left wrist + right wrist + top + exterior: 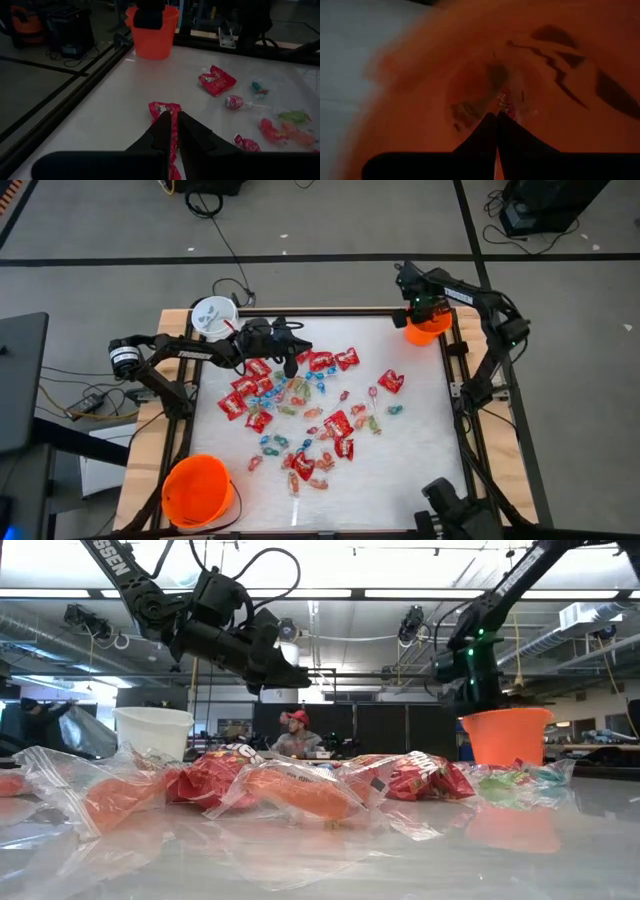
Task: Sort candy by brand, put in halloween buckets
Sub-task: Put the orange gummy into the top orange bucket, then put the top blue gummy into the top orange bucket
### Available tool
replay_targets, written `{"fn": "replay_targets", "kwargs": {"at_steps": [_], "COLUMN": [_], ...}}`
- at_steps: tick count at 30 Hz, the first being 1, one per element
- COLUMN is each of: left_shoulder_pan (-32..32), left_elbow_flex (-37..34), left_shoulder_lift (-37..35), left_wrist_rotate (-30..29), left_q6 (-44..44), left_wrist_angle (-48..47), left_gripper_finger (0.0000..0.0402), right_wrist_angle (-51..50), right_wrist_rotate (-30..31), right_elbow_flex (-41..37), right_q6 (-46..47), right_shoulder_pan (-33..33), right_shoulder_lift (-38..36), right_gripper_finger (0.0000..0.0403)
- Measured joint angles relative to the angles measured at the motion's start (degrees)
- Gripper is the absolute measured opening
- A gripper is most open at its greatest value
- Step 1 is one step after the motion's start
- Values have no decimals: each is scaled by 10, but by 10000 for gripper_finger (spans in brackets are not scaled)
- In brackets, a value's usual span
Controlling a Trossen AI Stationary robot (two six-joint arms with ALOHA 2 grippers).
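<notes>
Red square packets, blue pieces and pink and green sweets [310, 415] lie scattered on the white tabletop. My left gripper [291, 358] hangs above the pile's far left part [262, 675] and is shut and empty. My right gripper [424, 315] is shut and empty, and points down into the small orange bucket [430, 330] at the far right corner. A red sweet [504, 102] lies on that bucket's bottom. The white bucket [213, 315] stands at the far left. The larger orange bucket [198, 490] stands at the near left. My left gripper holds nothing between its two fingers. The red wrapper [174, 142] seen past the tips is of packets lying on the table. The fingers point toward the table's right side, slanting down. The low view shows the gripper well above the table.
The table's wooden frame [178, 415] runs round the white surface. Bare surface lies along the right side [430, 440] and the near edge. A person [293, 735] sits in the room beyond the table. Cables lie on the floor to the left.
</notes>
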Motion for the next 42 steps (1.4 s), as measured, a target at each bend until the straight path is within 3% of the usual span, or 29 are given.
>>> {"fn": "replay_targets", "kwargs": {"at_steps": [8, 17, 22, 30, 36, 42], "left_shoulder_pan": [0, 0, 0, 0, 0, 0], "left_elbow_flex": [0, 0, 0, 0, 0, 0], "left_shoulder_lift": [0, 0, 0, 0, 0, 0], "left_wrist_rotate": [0, 0, 0, 0, -19, -22], "left_q6": [1, 1, 1, 1, 0, 0], "left_wrist_angle": [-8, -8, -7, -6, -15, -12], "left_gripper_finger": [37, 37, 37, 37, 37, 37], "right_wrist_angle": [15, 14, 14, 7, 22, 115], "right_wrist_rotate": [-4, 0, -2, -35, -83, -109], "right_elbow_flex": [-1, -1, -1, -10, -80, -167], "right_q6": [-30, -34, -45, -40, -2, 31], "right_shoulder_pan": [8, 13, 47, 181, 309, 436], "right_shoulder_lift": [-19, -115, -180, -244, -252, -251], "right_gripper_finger": [62, 154, 174, 172, 172, 172]}}
